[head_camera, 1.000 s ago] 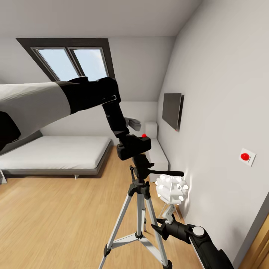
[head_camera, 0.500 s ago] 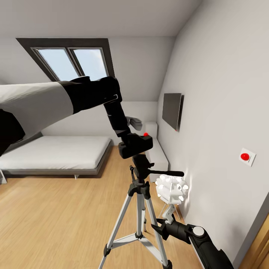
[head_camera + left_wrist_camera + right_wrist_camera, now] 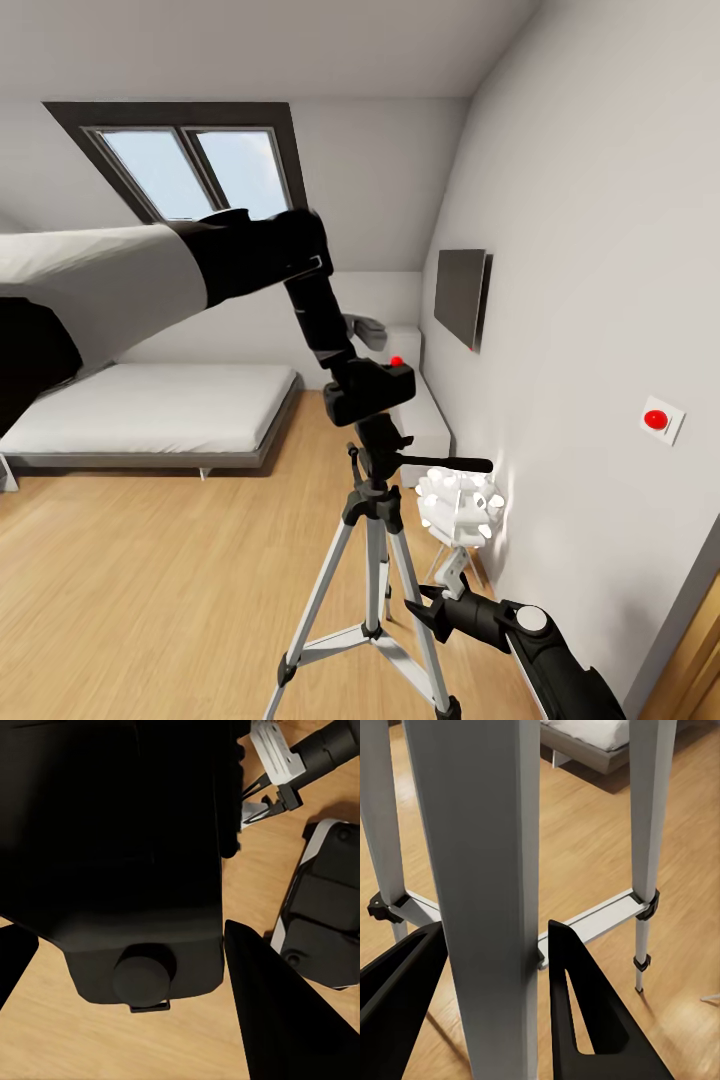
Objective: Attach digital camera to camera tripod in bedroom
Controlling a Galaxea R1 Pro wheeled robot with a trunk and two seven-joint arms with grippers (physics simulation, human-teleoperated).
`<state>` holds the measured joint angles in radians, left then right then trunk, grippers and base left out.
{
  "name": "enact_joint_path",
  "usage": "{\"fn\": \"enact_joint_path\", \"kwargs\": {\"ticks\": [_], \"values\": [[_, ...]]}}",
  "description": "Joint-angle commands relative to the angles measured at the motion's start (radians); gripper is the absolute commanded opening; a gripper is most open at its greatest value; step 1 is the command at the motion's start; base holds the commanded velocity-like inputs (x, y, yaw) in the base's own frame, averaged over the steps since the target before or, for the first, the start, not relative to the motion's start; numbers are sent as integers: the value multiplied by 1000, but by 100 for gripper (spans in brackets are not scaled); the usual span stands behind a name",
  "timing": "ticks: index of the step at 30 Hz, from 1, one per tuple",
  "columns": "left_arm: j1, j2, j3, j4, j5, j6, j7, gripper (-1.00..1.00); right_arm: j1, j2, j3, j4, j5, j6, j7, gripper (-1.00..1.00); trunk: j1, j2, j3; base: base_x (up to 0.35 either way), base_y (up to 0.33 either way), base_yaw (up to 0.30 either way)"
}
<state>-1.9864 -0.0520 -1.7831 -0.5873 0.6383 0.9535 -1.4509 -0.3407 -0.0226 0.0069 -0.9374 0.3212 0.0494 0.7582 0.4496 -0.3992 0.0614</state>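
L tool (image 3: 127, 945) clamps digital camera (image 3: 368, 391) above camera tripod (image 3: 372, 520); R tool (image 3: 487, 967) grips tripod leg.

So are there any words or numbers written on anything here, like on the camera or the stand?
None: no words, numbers or brand names can be read anywhere.
Digital camera: a plain red dot on top, no lettering.
Camera tripod: bare silver legs and black joints, no label.
White wall plate: a red round button, no text.
Wall TV: dark blank screen.
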Motion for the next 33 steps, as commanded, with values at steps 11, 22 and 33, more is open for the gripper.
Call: {"fn": "enact_joint_path", "kwargs": {"ticks": [11, 22, 33], "values": [[16, -15, -4, 18, 6, -18, 1, -100, 0, 0, 1, -1, 9, 6, 4, -100, 0, -1, -1, 0, 0, 0], [18, -16, -5, 20, 7, -27, 1, -100, 0, 0, 1, -1, 9, 6, 4, -100, 0, -1, -1, 0, 0, 0], [18, -16, -11, 20, 7, -32, -2, 100, 0, 0, -1, -1, 9, 6, 4, -100, 0, -1, -1, 0, 0, 0]]}}
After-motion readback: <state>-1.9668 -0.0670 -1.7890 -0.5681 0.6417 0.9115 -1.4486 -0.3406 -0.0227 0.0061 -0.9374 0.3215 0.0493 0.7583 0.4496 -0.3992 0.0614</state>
